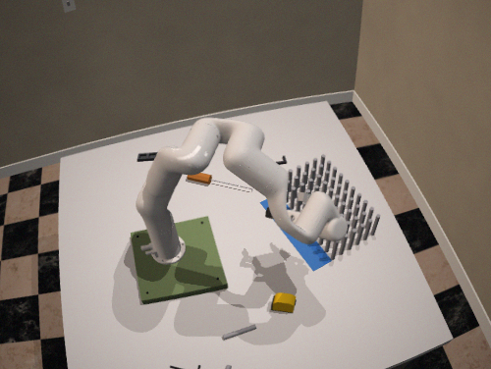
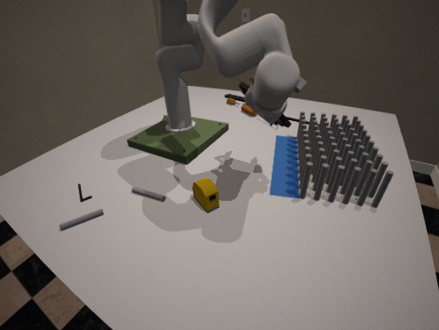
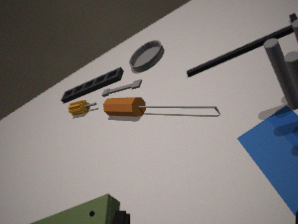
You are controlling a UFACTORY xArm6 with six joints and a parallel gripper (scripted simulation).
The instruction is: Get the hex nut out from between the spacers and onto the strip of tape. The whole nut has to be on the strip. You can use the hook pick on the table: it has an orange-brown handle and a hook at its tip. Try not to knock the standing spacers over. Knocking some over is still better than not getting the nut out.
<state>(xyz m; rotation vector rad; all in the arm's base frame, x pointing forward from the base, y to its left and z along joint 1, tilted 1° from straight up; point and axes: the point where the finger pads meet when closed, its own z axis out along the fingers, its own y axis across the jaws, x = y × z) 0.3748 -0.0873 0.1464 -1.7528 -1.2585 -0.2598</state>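
Observation:
The hook pick (image 1: 198, 179) (image 2: 248, 110) (image 3: 123, 106) lies flat on the table, its orange-brown handle to the left and its thin wire hook pointing toward the spacers. The grey spacers (image 1: 334, 196) (image 2: 338, 158) (image 3: 280, 60) stand upright in a dense grid. The hex nut is hidden among them. The blue tape strip (image 1: 306, 250) (image 2: 283, 171) (image 3: 272, 150) lies along the grid's near side. My gripper (image 2: 274, 118) is open and empty. It hangs above the far end of the strip, tilted toward the pick. Its fingers barely show in the wrist view.
A yellow box (image 1: 284, 301) (image 2: 206, 194), two grey rods (image 2: 148, 193) (image 2: 81, 218) and a black L-piece (image 2: 83, 193) lie at the front. Behind the pick are a black tray (image 3: 92, 86), a ring dish (image 3: 147, 54), a grey wrench (image 3: 121, 88), a small orange tool (image 3: 78, 107) and a black rod (image 3: 235, 52). The green base plate (image 1: 196, 275) holds the arm.

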